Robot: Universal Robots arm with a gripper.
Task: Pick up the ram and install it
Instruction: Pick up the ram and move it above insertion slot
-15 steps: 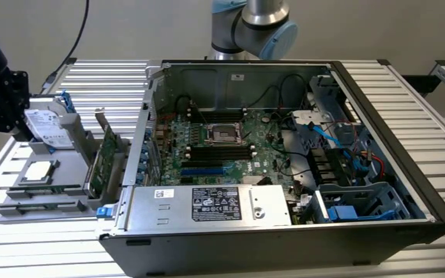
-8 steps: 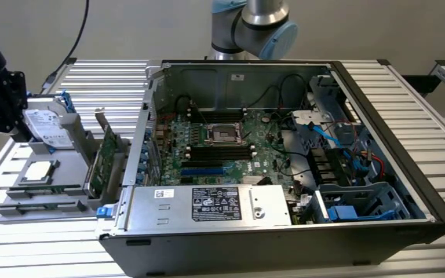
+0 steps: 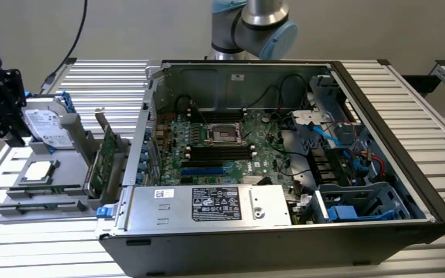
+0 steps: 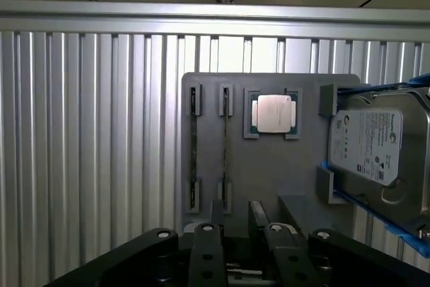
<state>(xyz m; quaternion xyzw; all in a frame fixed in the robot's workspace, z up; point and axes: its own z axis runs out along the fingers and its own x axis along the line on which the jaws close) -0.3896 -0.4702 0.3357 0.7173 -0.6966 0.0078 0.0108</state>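
Above the gray tray [image 4: 269, 173], fingers [image 4: 205, 250] seem parted near the ram [image 4: 226, 142].

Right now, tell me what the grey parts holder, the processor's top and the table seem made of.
Parts holder: matte grey with blocky walls, likely plastic, perhaps printed. Processor top: bright silvery sheen, looks like metal. Table: ribbed slats that catch the light, probably aluminium.

Exterior view overlooks case [image 3: 245, 255] and tray [image 3: 44, 210]; wrist view faces tray [image 4: 269, 173] closely.
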